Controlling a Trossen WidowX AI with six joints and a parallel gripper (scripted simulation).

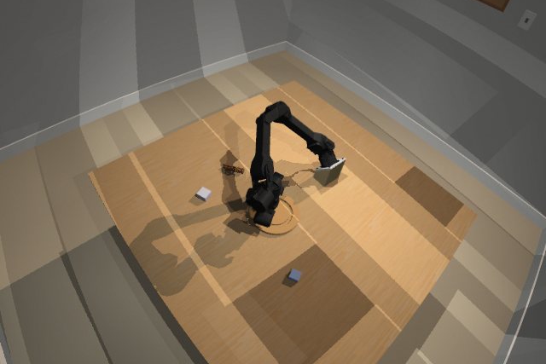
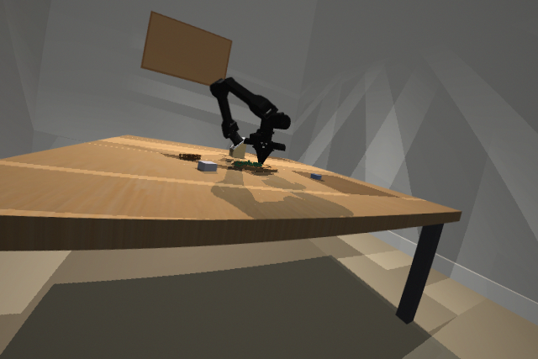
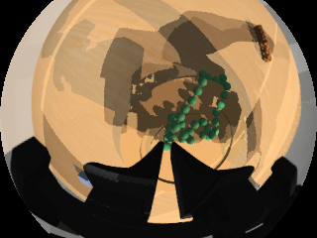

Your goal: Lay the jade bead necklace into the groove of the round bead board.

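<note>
One hand (image 3: 168,147) is in the pictures, and its two dark fingers are nearly closed, gripping one end of the jade bead necklace (image 3: 197,111) between their tips. In the wrist view the green beads go out from the fingertips in a loose bunch and then in a curved line away from the hand. The necklace lies over the round bead board (image 3: 233,138), whose thin dark groove line is seen as an arc around the beads; if the beads sit inside the groove or only across the board, I cannot tell.

In the exterior view the hand (image 2: 261,159) points straight down with its tips just above the surface (image 2: 130,190), and the green beads (image 2: 246,164) lie low beside it on the board (image 2: 266,170).

In the top view the black arm (image 1: 281,130) bends over itself and hides most of the board (image 1: 288,219); only the tan rim with its groove shows next to the arm.

Further out, a pale grey block (image 1: 203,193) rests on the surface (image 1: 374,228) well apart from the board, and a blue block (image 1: 294,274) lies on a darker patch on another side. A small brown beaded strand (image 1: 232,169) lies near the arm, apart from the board
</note>
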